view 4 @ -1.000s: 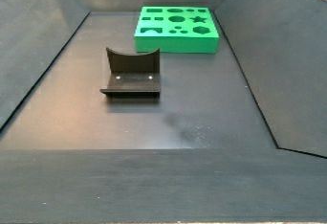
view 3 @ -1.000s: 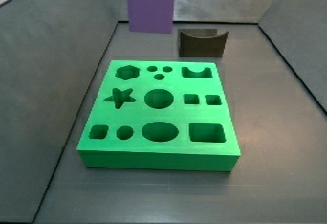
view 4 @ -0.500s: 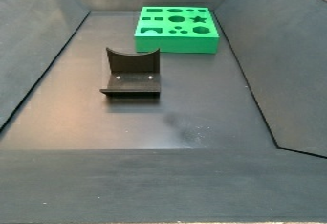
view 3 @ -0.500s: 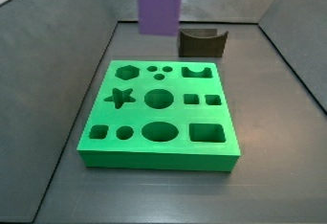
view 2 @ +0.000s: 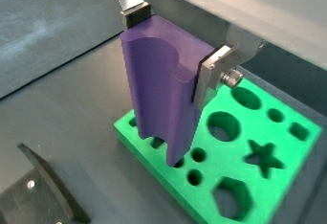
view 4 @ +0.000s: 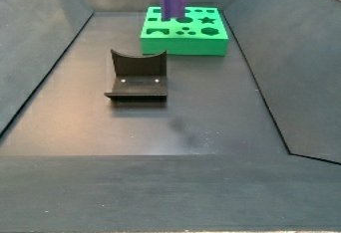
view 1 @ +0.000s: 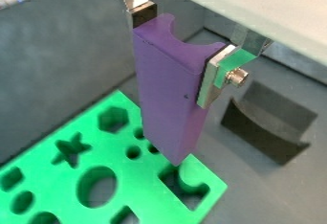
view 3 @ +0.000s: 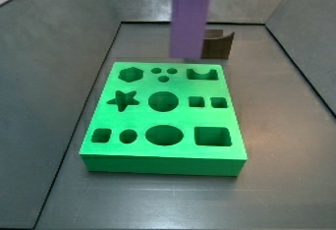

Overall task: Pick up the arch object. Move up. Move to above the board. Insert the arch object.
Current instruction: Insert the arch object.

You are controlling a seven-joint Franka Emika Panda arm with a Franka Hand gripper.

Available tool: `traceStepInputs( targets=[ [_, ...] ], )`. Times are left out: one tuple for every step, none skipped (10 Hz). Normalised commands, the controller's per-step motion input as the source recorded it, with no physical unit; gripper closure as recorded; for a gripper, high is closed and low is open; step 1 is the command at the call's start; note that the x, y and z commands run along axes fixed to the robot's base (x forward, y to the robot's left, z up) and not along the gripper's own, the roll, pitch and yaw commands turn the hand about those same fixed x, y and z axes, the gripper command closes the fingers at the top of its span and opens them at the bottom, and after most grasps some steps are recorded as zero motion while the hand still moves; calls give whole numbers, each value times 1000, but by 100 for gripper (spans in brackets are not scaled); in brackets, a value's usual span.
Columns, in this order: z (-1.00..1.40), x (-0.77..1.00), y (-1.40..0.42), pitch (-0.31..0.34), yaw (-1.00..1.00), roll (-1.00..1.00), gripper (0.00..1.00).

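The arch object (view 1: pixel 173 94) is a tall purple slab with a curved dip at its top end, and it hangs upright. My gripper (view 1: pixel 182 38) is shut on its upper part, one silver finger (view 2: pixel 215 70) on each narrow side. The green board (view 3: pixel 164 165) with cut-out holes lies on the floor below. In one side view the arch object (view 3: pixel 194 18) hangs above the board's (view 4: pixel 186 46) far edge, near the notched hole (view 3: pixel 199 74). Its lower end is clear of the board. The gripper itself is above the top of both side views.
The dark fixture (view 4: pixel 136 78) stands on the floor apart from the board, and is also seen behind the arch object as the fixture (view 3: pixel 217 45). Sloping grey walls (view 4: pixel 40 68) enclose the floor on all sides.
The arch object has moved sideways from near the back wall to above the board's far edge. In a side view it went from barely showing to hanging well into the picture.
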Motion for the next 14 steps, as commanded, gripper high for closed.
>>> traceStepInputs(
  targets=[
    [-31, 3, 0, -6, 0, 0, 100],
    [-317, 451, -120, 3, 17, 16, 100],
    [-537, 709, -146, 60, 60, 104, 100],
    [-400, 663, -220, 0, 0, 87, 100],
    [-271, 471, -194, 0, 0, 154, 100],
    [-249, 431, -197, 33, 0, 256, 100],
    [-217, 423, -111, 44, 0, 254, 100],
    [-229, 357, -91, 47, 0, 244, 100],
    [-240, 257, -117, 36, 0, 246, 100],
    [-229, 126, -149, 0, 0, 223, 100],
    [-266, 0, -143, 0, 0, 183, 100],
    [-331, 0, -126, -26, 0, 156, 100],
    [-400, 66, -77, -146, 0, 71, 100],
    [-826, 0, -74, -129, 0, 181, 100]
  ],
)
